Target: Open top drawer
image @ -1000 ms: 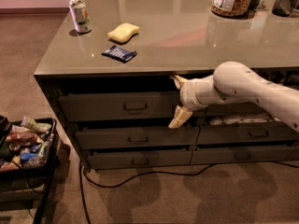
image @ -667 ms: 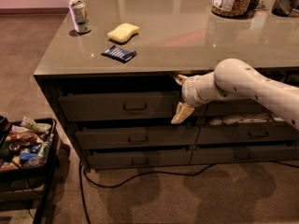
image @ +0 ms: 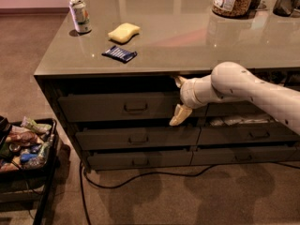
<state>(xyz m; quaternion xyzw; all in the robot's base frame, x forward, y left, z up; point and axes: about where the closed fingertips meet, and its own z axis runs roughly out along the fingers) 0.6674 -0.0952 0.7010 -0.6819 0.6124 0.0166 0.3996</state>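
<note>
The robot's cream two-finger gripper, jaws apart, hovered at the right end of the wide dark grey-green metal top drawer, seemingly poised to pull it.

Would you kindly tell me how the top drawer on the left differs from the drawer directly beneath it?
The top drawer has a taller front panel than the drawer beneath. The open gripper sits at the top drawer's right end, above the drawer beneath. Both are dark and equally wide, each with a small centred loop handle.
</note>
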